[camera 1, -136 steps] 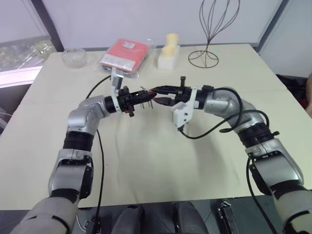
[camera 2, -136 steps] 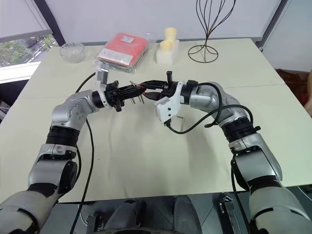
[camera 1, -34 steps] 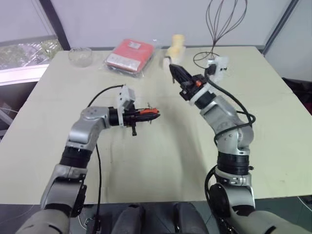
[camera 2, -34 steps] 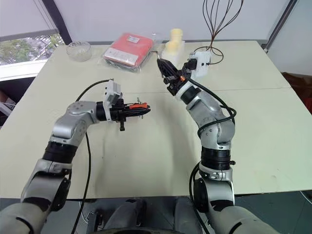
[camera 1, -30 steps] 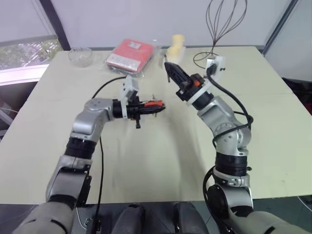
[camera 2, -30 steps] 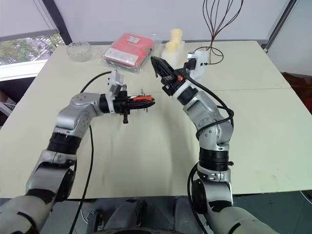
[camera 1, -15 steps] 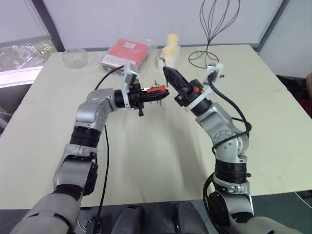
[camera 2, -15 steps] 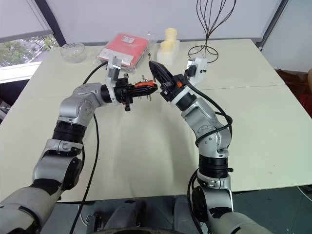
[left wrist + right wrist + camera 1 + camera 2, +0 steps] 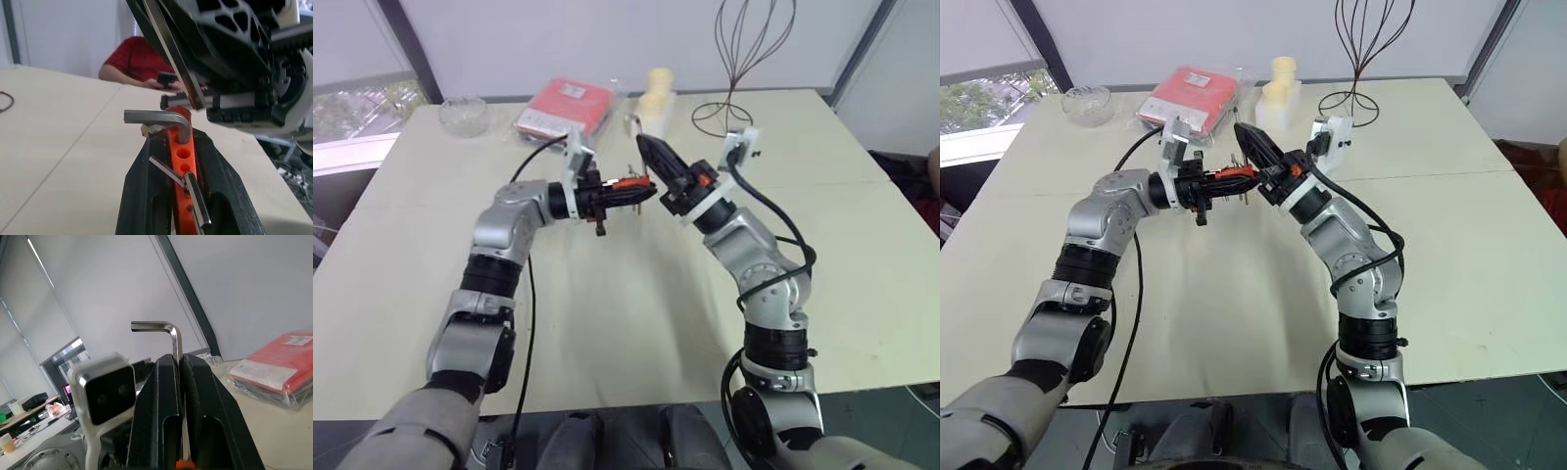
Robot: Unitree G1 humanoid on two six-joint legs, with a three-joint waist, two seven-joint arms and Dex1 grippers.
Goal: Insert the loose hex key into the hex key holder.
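My left gripper [image 9: 641, 188] is shut on the hex key holder [image 9: 627, 183], an orange-red block with thin grey keys sticking out, held level above the table. In the left wrist view the holder [image 9: 183, 161] sits upright between the black fingers [image 9: 142, 181], empty holes showing in its face. My right gripper [image 9: 178, 360] is shut on the loose hex key [image 9: 174, 339], bent end up. That gripper [image 9: 644, 147] stands just beyond the holder's tip, pointing up and away. The key's straight shaft [image 9: 168, 49] slants down to just above the holder's end.
At the table's far side lie a flat red packet [image 9: 566, 106], a glass bowl [image 9: 462, 113], pale yellow cylinders [image 9: 653, 96] and a black wire stand [image 9: 729, 93]. A person in a red shirt [image 9: 139, 61] sits beyond the table.
The head view is much the same. The holder in my left gripper has stayed at about the same height, and the right gripper has risen above it. My left grip is unchanged; my right gripper has shut on the loose key.
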